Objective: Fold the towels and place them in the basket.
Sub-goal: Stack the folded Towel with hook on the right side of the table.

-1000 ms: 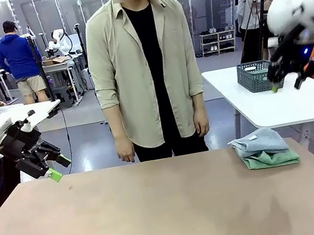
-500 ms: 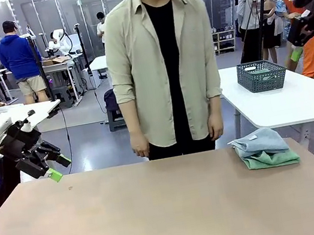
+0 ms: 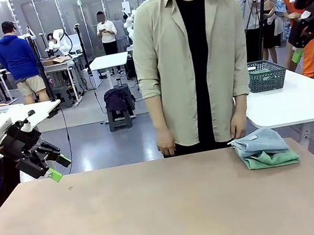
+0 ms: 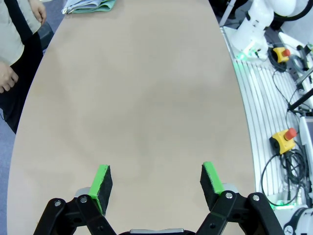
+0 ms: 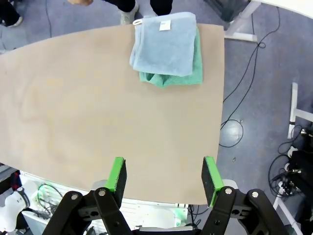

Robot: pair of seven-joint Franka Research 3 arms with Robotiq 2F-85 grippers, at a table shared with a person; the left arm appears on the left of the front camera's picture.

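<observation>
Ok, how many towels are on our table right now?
2, stacked at the far right corner: the blue-grey towel lies on top of the mint green towel. More underneath can't be ruled out.

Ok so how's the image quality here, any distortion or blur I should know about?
Front view: even indoor light, sharp table and towels, a blurred patch up top. Left wrist view: wide-angle lens bows the table edges. Right wrist view: same bowing, towels crisp, open pincer sharp.

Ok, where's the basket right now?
In the front view, the basket sits on the white side table at far right, just behind the person's elbow, beyond the stacked towels.
</observation>
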